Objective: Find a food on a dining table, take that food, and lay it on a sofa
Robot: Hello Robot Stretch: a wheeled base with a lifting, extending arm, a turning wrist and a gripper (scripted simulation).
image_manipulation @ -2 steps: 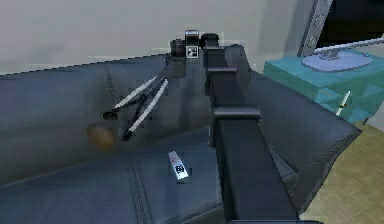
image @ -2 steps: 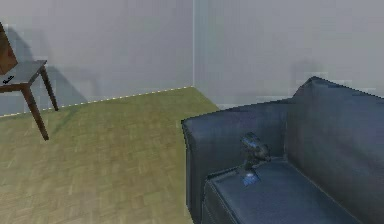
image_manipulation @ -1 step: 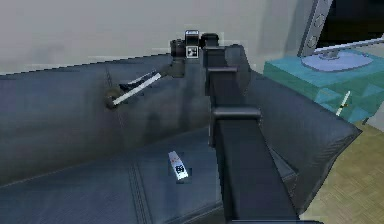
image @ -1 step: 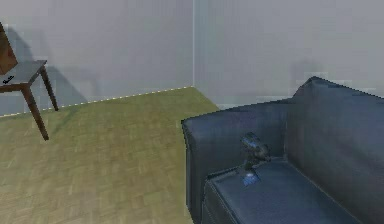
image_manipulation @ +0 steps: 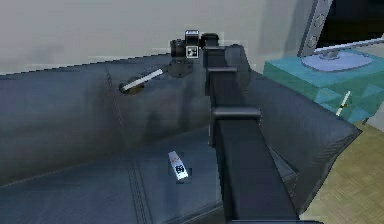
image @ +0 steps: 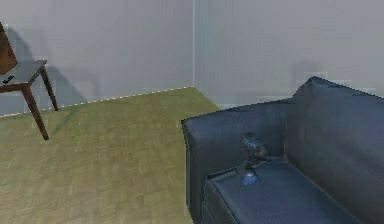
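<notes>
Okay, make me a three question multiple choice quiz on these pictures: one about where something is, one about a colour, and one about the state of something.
1. Where does the white remote lie?
A. on a bookshelf
B. on the seat of the sofa
C. on a bed

2. What colour is the sofa?
A. red
B. white
C. dark blue

3. How is the arm placed?
A. stretched out across the sofa
B. resting on a chair
C. poking into a cupboard

Answers:
1 B: in the arm side view the remote lies flat on the seat cushion.
2 C: both views show dark blue upholstery.
3 A: the dark bar runs up across the seat to the backrest.
</notes>
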